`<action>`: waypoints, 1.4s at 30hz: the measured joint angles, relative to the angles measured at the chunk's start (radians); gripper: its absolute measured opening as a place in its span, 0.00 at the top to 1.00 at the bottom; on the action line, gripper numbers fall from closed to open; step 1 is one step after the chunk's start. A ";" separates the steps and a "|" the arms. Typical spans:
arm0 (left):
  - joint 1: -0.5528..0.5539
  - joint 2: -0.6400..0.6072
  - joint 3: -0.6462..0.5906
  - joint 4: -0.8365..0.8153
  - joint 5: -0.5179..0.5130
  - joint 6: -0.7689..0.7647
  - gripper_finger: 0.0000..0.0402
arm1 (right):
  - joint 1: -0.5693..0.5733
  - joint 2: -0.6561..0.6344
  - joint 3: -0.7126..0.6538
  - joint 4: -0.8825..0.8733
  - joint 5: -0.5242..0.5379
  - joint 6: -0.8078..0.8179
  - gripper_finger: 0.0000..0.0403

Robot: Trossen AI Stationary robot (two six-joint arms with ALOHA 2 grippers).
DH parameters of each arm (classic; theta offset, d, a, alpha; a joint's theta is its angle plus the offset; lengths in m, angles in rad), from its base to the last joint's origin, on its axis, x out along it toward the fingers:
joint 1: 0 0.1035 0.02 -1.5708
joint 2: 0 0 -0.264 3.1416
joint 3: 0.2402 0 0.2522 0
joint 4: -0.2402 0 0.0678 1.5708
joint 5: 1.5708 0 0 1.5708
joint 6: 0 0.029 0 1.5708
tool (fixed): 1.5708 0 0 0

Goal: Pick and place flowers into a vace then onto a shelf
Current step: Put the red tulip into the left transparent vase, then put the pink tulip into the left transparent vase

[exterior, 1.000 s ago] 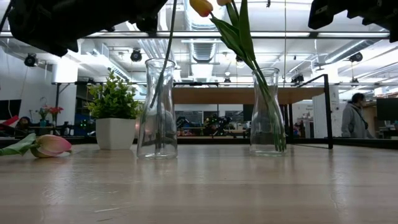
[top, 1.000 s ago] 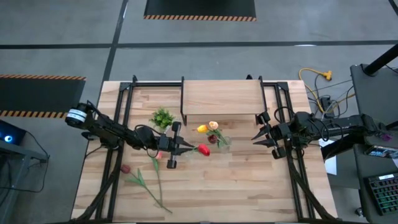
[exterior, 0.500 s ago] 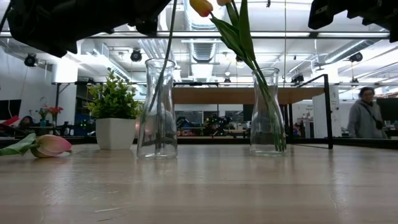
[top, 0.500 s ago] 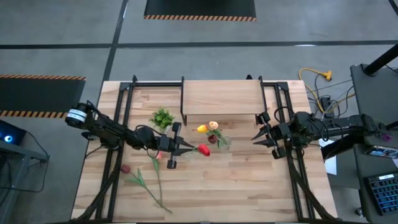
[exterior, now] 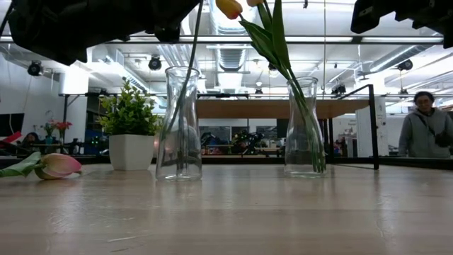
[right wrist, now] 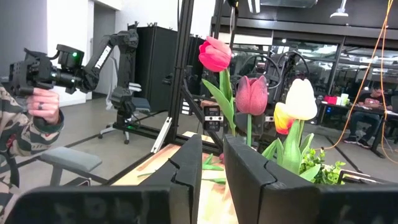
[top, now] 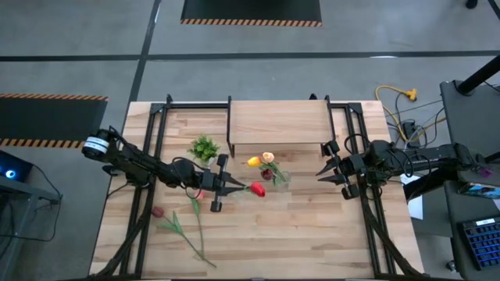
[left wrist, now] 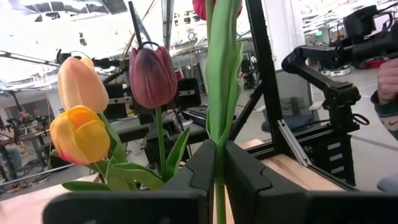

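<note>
Here, left gripper (left wrist: pixel 217 163) clamping red tulip's stem (left wrist: pixel 219 112), right gripper (top: pixel 322 171) waiting aside.

Robotics lab — exposed ducts (exterior: pixel 226 53), hazard-taped floor (top: pixel 250 22).

A grey concrete floor (top: pixel 328 70) with hazard-striped mats (top: pixel 251 11) surrounds the wood-plank table (top: pixel 312 226). Ceiling ducts (exterior: pixel 230 53) and bright lights run overhead; a person (exterior: pixel 425 134) stands behind.

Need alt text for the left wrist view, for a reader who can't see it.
The left gripper is shut on the green stem of a red tulip. Beside it stand yellow, peach and maroon tulips; the right arm shows beyond.
</note>
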 joint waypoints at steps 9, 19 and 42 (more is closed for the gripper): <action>0.000 0.000 0.000 -0.021 0.000 0.000 0.97 | 0.000 0.000 0.000 0.000 0.000 0.000 0.85; 0.000 0.000 0.000 -0.064 0.000 -0.002 0.97 | 0.000 0.000 0.000 0.000 0.000 0.000 0.85; 0.002 -0.006 0.000 -0.064 -0.030 -0.060 0.55 | 0.000 0.000 0.000 -0.004 0.000 0.000 0.86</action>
